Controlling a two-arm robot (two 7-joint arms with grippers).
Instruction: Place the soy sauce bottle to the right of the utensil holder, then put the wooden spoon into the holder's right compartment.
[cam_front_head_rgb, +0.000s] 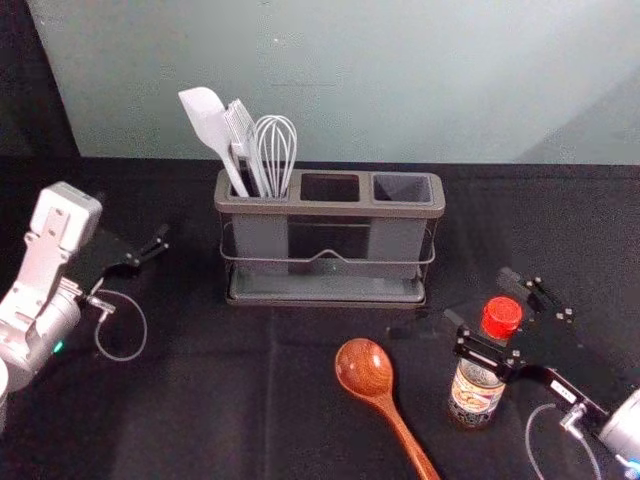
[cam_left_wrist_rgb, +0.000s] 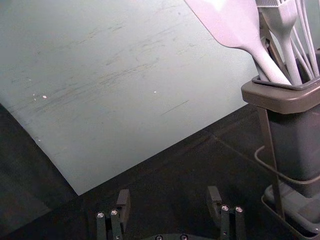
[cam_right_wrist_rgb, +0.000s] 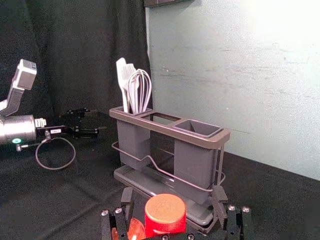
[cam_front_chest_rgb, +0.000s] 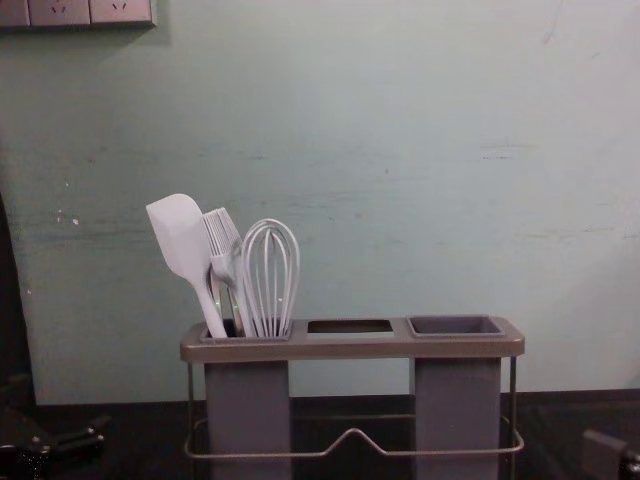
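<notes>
The black 2-fingered right gripper (cam_right_wrist_rgb: 173, 194) is in front of the utensil holder, towards its right end, fingers spread wide around the clear, red-capped soy sauce bottle (cam_front_head_rgb: 477, 390). Gaps beside the cap suggest it is lined up but has no grip; closing should come next, so the bottle can go to the holder's right. The glossy brown wooden spoon (cam_front_head_rgb: 364, 368) lies in front of the grey-brown plastic utensil holder (cam_front_head_rgb: 330, 210), presumably waiting as item 2 for the right compartment (cam_front_head_rgb: 403, 187). The black left gripper (cam_left_wrist_rgb: 168, 192) idles left of the holder, fingers wide apart.
</notes>
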